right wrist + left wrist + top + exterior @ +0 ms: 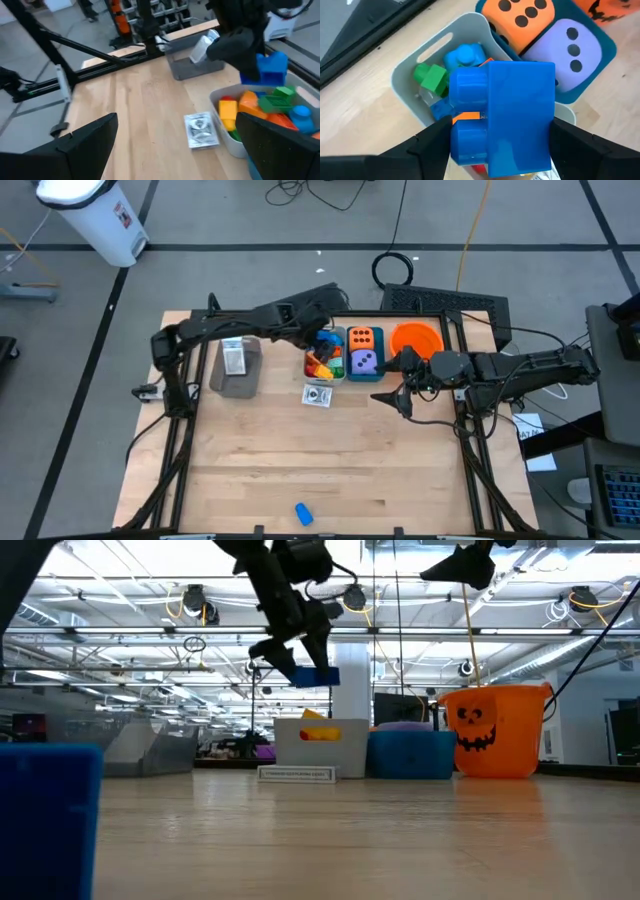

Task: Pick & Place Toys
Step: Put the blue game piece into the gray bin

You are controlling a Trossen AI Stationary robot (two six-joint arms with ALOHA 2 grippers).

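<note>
The left gripper (495, 145) grasps a blue brick (505, 117), holding it in the air above the white bin (407, 75) of mixed bricks. The right gripper (392, 401) hovers with fingers spread, holding nothing, near the orange bucket (416, 340).

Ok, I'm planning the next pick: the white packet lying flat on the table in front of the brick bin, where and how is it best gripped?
The white packet lies flat on bare wood, just clear of the grey bin. Probably best to come straight down from above with the free right hand, open, and pinch across its two long edges, since no side stands up to grab. The left hand is busy holding a blue brick.
</note>
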